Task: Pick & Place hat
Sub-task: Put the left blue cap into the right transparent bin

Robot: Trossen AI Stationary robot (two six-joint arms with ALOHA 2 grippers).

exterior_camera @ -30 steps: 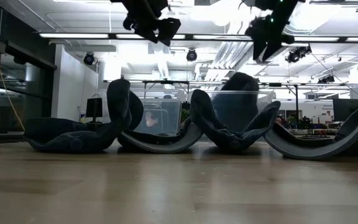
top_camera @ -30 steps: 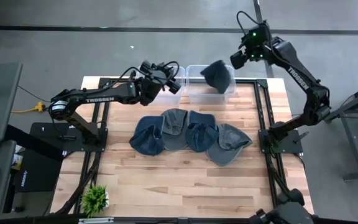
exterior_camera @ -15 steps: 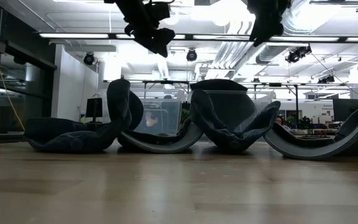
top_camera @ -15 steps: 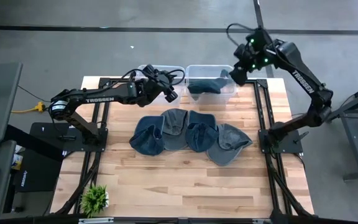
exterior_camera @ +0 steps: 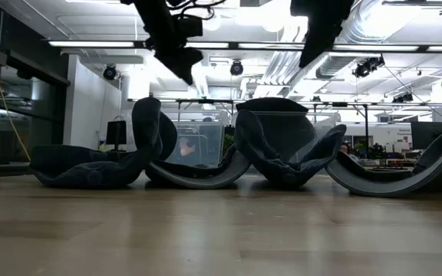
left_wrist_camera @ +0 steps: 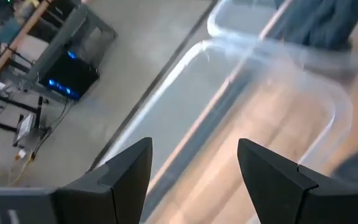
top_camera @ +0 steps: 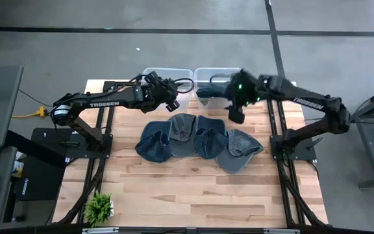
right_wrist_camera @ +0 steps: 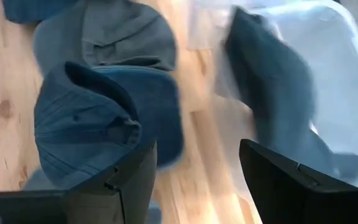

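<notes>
Four denim caps lie in a row on the wooden table: dark blue (top_camera: 154, 144), grey-blue (top_camera: 182, 133), blue (top_camera: 208, 138) and grey (top_camera: 240, 151). A fifth dark cap (top_camera: 214, 93) lies inside the right clear bin (top_camera: 241, 91), seen also as the cap in the bin (right_wrist_camera: 278, 93). My right gripper (top_camera: 234, 114) is open and hovers between that bin and the row. My left gripper (top_camera: 171, 104) is open, over the near edge of the left clear bin (top_camera: 153, 73).
The two clear bins stand side by side at the table's far edge; the left bin's rim (left_wrist_camera: 185, 68) passes under my left fingers. A small potted plant (top_camera: 99, 207) sits at the near left corner. Bare wood stretches across the table's near half.
The dark cap that hung at my right gripper above the right bin has dropped and now lies inside it. My right gripper has then swung down and toward the near edge, ending between the bin and the row of caps. My left gripper has shifted slightly toward the near edge.
</notes>
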